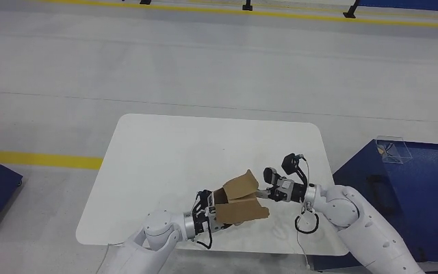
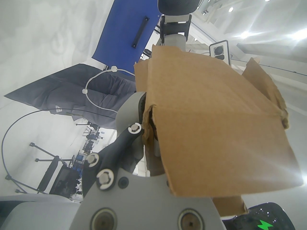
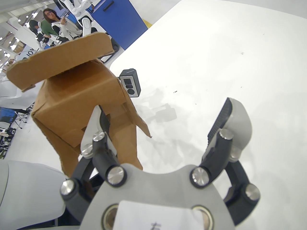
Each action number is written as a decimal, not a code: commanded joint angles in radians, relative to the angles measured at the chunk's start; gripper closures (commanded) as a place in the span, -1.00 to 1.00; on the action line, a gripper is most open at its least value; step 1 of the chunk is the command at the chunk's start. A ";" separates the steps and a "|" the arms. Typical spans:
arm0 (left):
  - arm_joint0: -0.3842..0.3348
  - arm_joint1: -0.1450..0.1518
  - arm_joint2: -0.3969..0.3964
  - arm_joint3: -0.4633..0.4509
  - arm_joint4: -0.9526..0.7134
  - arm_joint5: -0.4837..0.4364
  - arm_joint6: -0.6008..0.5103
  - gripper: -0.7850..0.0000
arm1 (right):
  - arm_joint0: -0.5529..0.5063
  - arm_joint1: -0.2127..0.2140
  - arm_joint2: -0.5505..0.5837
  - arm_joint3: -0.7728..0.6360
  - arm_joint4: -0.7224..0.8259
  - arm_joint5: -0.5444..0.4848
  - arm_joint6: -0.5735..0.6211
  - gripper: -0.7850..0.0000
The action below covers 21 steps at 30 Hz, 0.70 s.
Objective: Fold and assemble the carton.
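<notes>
While left jaws are clamping the carton (image 1: pixel 239 202), right jaws are hanging apart beside its raised flap (image 3: pixel 60 57); seemingly folding flaps, next needing a push shut.

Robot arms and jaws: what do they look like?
The left arm and right arm have rounded glossy white shells. Jaws: grey fingers with ribbed black pads, black links, round silver bolts, on a grey plate bearing a white label. A black cable loops at the right wrist.
</notes>
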 commanded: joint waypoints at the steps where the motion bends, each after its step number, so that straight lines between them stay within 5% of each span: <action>1: -0.001 0.000 0.000 0.001 0.001 0.002 0.003 1.00 | 0.003 -0.002 0.000 0.004 0.002 -0.004 0.006 -1.00; 21: -0.013 -0.006 0.019 0.009 -0.001 0.007 0.013 1.00 | 0.034 -0.027 -0.014 0.050 0.042 -0.041 0.049 -1.00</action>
